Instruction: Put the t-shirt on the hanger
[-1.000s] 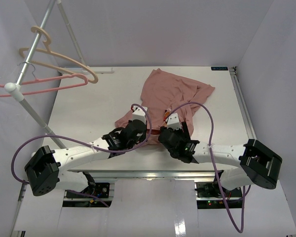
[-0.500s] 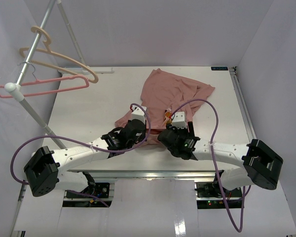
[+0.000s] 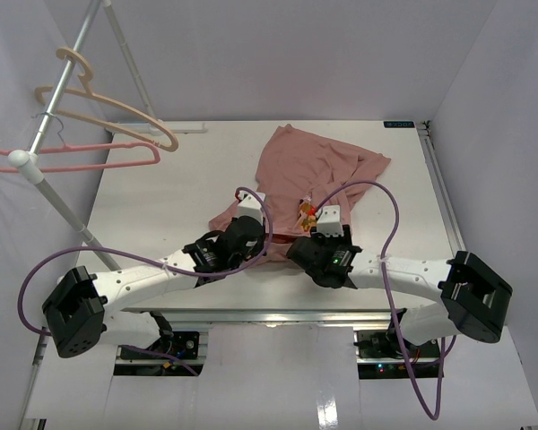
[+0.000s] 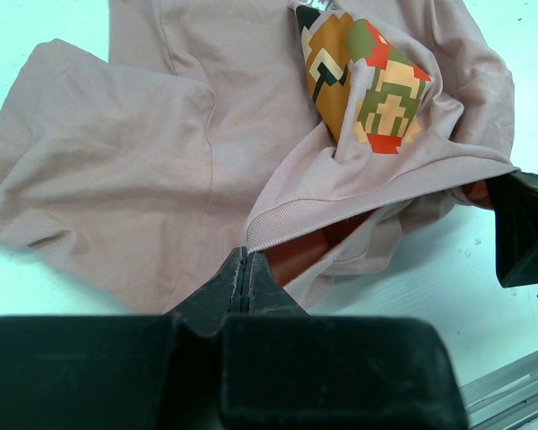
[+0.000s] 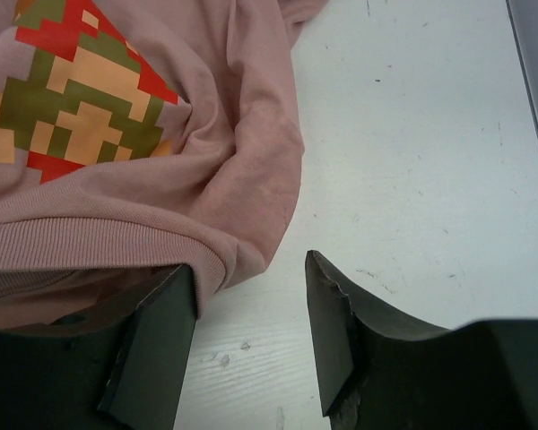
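Left arm [image 3: 134, 279] enters from 8 o'clock, left gripper [image 4: 244, 258] fingers pressed together. Right arm [image 3: 412, 271] enters from 4 o'clock, right gripper [image 5: 248, 278] fingers parted.

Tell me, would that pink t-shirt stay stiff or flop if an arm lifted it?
Probably floppy: the t-shirt lies crumpled in soft folds, so it would likely sag and drape. It looks light, thin cloth. Its ribbed collar seems the firmest edge to pinch.
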